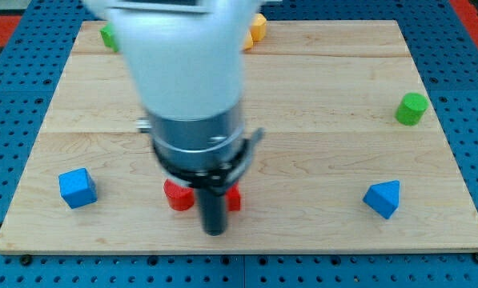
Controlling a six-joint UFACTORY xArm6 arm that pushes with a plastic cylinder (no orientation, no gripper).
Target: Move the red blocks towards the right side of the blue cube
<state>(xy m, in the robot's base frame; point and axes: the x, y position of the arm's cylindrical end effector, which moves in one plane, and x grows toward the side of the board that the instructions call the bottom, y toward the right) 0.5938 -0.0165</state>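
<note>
Landmark: the blue cube (78, 188) is taken as reference; it is seen on the wooden board (319, 96), near the view's bottom-left corner.
Red blocks: one red block (177, 195) is seen to the view's right of the blue cube, at about the same height; a second red block (234, 198) is seen farther right still. Both are partly hidden by the arm; the first is a round cylinder, but the second's shape cannot be made out.
Tip: my tip (214, 231) is placed between the two red blocks and slightly lower in the view, well to the right of the blue cube; whether either block is touched cannot be told.
Jaws: none are carried; only a straight dark rod is fitted, so nothing is gripped.
Blue wedge: a blue triangular block (383, 198) is found far to the cube's right.
Green cylinder: a green cylinder (411, 108) is seen far right of the cube and higher.
Top edge: a green block (108, 36) is seen above the cube, and an orange block (257, 28) above and to its right; both are partly hidden.
</note>
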